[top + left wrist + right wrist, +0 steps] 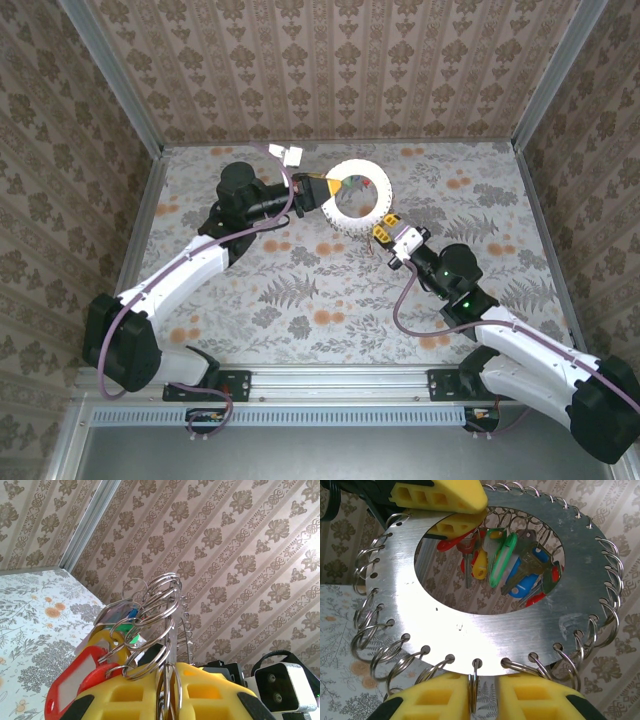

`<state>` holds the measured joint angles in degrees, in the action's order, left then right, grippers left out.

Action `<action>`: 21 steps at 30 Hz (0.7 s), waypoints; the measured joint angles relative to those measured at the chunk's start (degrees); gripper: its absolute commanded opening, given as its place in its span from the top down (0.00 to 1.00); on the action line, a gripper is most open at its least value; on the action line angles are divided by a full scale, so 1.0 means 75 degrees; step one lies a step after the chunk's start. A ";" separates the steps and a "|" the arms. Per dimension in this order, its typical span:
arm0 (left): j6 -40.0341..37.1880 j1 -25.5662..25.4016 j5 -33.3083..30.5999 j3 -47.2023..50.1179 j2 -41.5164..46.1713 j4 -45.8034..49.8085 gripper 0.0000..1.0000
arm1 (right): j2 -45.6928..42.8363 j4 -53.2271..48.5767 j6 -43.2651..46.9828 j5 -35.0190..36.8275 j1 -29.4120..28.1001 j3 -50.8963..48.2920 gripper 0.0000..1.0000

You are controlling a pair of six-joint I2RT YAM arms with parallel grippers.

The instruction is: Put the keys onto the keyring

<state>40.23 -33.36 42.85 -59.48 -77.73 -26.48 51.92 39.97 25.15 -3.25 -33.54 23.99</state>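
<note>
Both arms reach forward and bend inward toward each other, the left gripper (322,185) (167,685) clamped on the far-left rim of the keyring (385,200) (470,625), the right gripper (384,231) (483,692) opposite at the near-right rim, its jaws a narrow gap apart.

Bright, even overhead light, with soft shadows. In the left wrist view, glare washes the wall (306,555) at 2 o'clock. The keyring (485,625) gleams dully; the closest foreground at 6 o'clock blurs.
</note>
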 measured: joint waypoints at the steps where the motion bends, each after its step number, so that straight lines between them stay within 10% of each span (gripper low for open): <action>1: 0.0003 0.0003 0.0000 0.0000 0.0000 0.0000 1.00 | 0.0000 0.0003 0.0000 0.0009 -0.0003 0.0000 0.82; 21: 0.0003 0.0003 -0.0195 -0.0006 0.0000 0.0087 0.97 | -0.0140 -0.0385 0.0230 0.0015 -0.0015 0.0000 1.00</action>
<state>40.25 -33.34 41.39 -59.53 -77.73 -25.82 50.87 37.08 26.87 -3.14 -33.65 23.99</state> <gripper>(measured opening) 0.108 0.060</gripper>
